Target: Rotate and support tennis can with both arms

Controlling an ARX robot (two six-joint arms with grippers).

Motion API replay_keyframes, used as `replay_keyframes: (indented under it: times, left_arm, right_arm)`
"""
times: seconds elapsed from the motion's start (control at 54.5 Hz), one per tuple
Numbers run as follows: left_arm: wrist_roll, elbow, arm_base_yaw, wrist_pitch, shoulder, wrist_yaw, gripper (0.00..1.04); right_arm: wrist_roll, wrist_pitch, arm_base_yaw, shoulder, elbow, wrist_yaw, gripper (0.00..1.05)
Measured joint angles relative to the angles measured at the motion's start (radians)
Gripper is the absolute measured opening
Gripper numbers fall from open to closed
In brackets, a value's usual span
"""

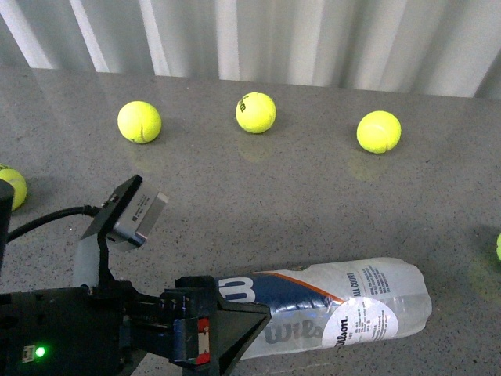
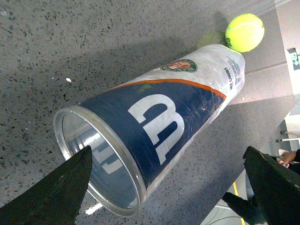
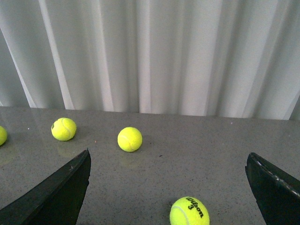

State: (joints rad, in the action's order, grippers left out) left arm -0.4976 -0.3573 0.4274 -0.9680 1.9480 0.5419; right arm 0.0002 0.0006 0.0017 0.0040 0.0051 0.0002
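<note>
The tennis can lies on the bench, long axis left-right, mouth facing the spread left hand; the right hand is likewise spread.

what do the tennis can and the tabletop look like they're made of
Tennis can: likely clear plastic with a glossy printed label; its rim and far end look see-through. Tabletop: speckled grey, smooth, faintly mirroring the tennis balls, perhaps polished stone or composite.

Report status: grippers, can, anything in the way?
Both open: left gripper flanks the tennis can at its open end, not clamped; right gripper empty. Can lies on its side. One tennis ball beyond its far end.
</note>
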Motion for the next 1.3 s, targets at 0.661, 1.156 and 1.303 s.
replay_keyframes:
  times: [0.661, 1.156, 1.303]
  left_arm:
    - [-0.312, -0.092, 0.092, -0.179, 0.156, -0.043, 0.39]
    - [-0.332, -0.118, 0.07, 0.14, -0.145, 0.017, 0.04]
    - [-0.095, -0.317, 0.047, 0.622, -0.383, -0.028, 0.04]
  right_arm:
    - [0.0, 0.0, 0.0, 0.0, 0.0, 0.0, 0.98]
    - [0.0, 0.0, 0.0, 0.0, 0.0, 0.0, 0.98]
    - [0.0, 0.0, 0.0, 0.0, 0.0, 0.0, 0.98]
